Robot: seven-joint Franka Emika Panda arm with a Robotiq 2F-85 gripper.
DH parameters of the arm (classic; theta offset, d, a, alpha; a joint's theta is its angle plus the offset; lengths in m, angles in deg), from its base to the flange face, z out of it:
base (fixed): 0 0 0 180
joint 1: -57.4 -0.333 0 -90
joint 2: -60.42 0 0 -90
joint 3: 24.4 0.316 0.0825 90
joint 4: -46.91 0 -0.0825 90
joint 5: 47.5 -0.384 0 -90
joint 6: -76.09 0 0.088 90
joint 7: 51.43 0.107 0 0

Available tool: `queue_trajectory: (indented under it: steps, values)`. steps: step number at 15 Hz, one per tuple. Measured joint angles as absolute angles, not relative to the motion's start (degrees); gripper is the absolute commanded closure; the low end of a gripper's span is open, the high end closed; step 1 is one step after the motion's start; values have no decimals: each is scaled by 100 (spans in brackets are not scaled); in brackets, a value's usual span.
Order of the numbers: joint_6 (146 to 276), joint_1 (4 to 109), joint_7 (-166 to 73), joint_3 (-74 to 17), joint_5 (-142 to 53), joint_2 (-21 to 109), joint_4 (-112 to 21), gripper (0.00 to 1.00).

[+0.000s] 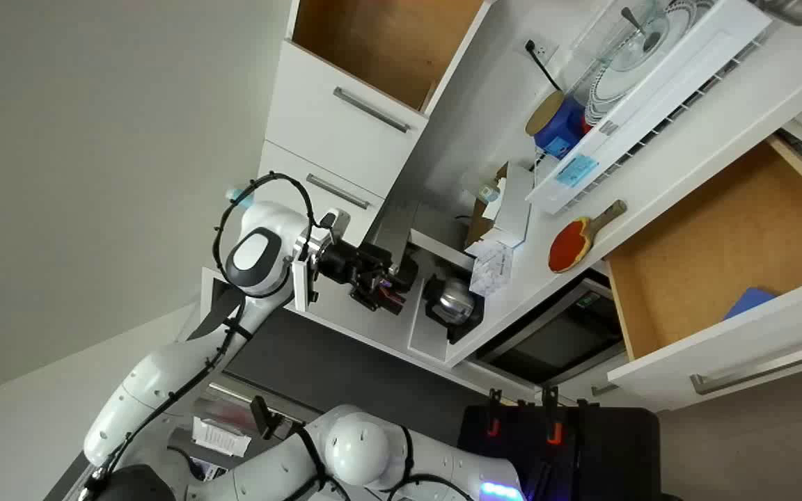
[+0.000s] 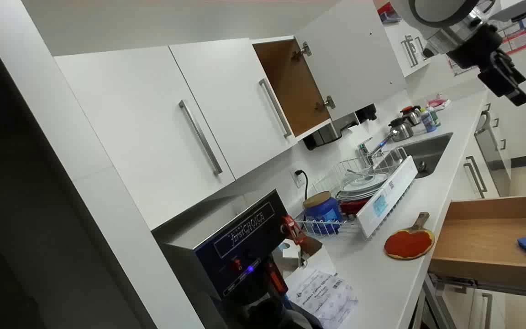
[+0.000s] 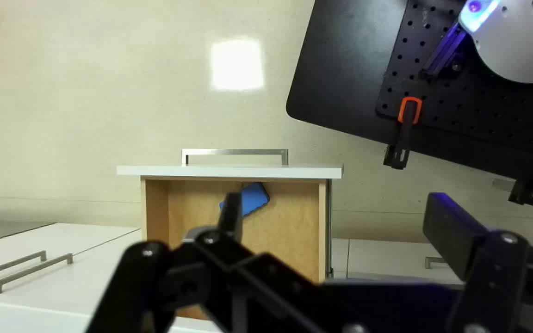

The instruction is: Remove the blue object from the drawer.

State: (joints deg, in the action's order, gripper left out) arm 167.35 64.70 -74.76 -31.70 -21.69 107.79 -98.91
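- A small, bright blue block with rounded corners (image 3: 256, 199) is seen lying in the large, white-fronted drawer with a light-brown wooden inside (image 3: 294, 217), near the drawer's front and set askew to it; whether the front is touched cannot be told.
- The drawer is pulled well out, presumably so that the block can be reached from above; its slim metal bar handle (image 3: 235, 151) is not gripped by anything.
- The black, two-fingered end effector (image 3: 338, 210) is held high, pointed downward and well apart from the block, with its fingers spread wide and nothing pinched; room for a grasp seems to be allowed for by that gap.
- In the wrist view, part of the block is covered by one finger (image 3: 232, 215), so alignment is judged unfinished: a sideways shift and a long descent seem to be called for.
- Because the block is placed so near the drawer's front, that panel could be struck during the grasp.
- On the white surface (image 2: 368, 274), a flat, orange-red round disc with a handle (image 2: 409, 244) is laid near the drawer, perhaps to be out of the way.
- Farther along, white plates (image 2: 367, 183) are stacked in a white wire dish rack (image 2: 350, 226), probably to dry.
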Motion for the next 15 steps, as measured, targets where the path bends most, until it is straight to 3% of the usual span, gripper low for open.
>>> queue_trajectory:
  steps: [9,15]
  values:
    - [16735,6447,-7471,-3189,-2169,10779,-9891,0]
    - [17158,6379,-7153,-3806,-2169,10546,-9839,0]
